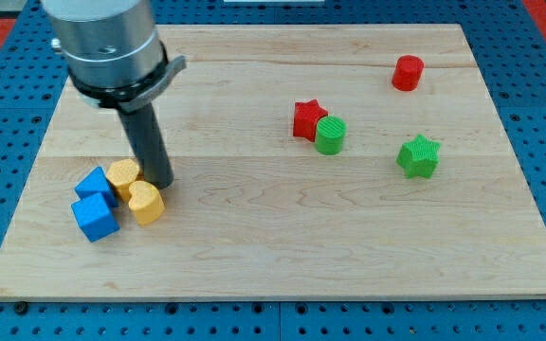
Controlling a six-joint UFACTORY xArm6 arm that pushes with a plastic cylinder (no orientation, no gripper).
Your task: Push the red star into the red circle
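The red star (306, 118) lies right of the board's middle, touching a green cylinder (331, 135) at its lower right. The red circle (408, 73) stands apart at the view's upper right. My tip (158, 180) is far to the view's left, just right of a yellow block (122, 176) and just above a yellow heart-shaped block (145, 202). The tip is well away from the red star.
A green star (418, 155) lies at the view's right, below the red circle. Two blue blocks (94, 206) sit against the yellow ones at the view's lower left. The wooden board (273, 256) rests on a blue perforated table.
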